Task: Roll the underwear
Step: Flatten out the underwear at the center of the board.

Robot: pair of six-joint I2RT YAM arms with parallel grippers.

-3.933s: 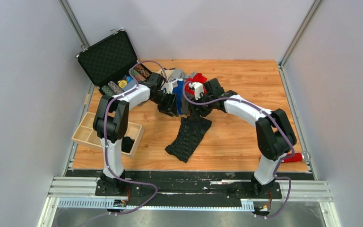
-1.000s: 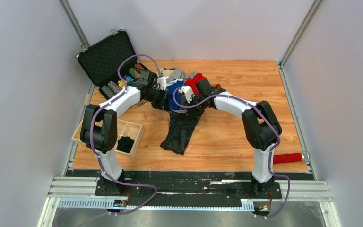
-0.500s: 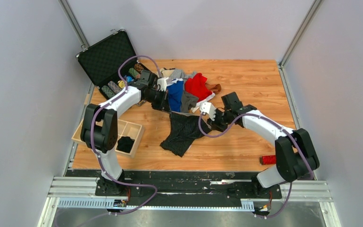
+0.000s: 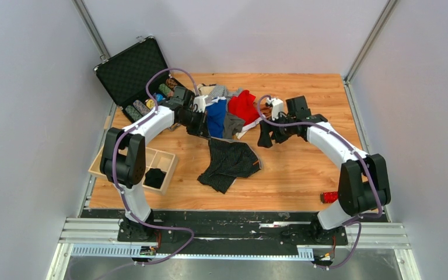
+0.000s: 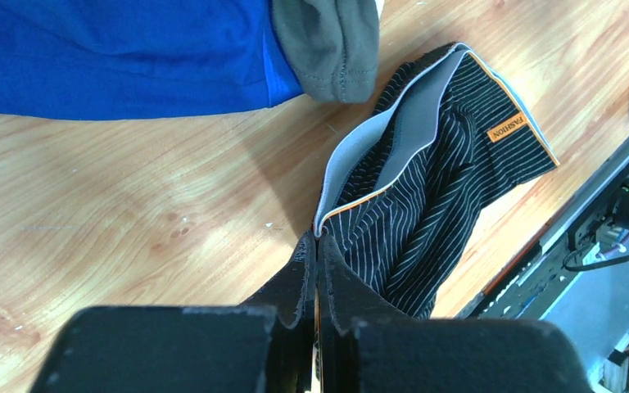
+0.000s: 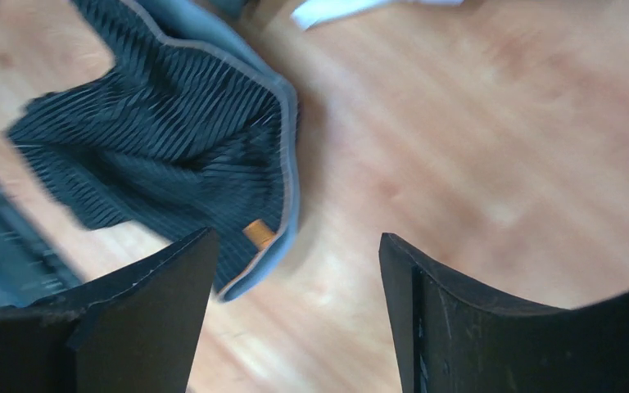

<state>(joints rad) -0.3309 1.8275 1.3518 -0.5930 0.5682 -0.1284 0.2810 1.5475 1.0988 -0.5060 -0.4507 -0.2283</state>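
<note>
Left end effector [image 5: 317, 246] stays clamped shut on a corner of the waistband [image 5: 401, 139] of the striped underwear [image 5: 426, 205], at the garment's 11 o'clock edge. Garment lies mid-counter [image 4: 309, 175]. It is spread wider than a second ago, when it hung as a narrow strip, but it is bunched with the grey lining showing. Coloured underwear pile [image 4: 236, 111] at its 12 o'clock, not held. Right end effector [image 6: 295, 246] has let go and swung away: fingers wide apart, nothing between them, hovering at the garment's 2 o'clock, apart from the cloth. Judgement: one-sided hold only, cloth not flat, roll not started; right side probably needs a fresh grasp or a smoothing pass first.
</note>
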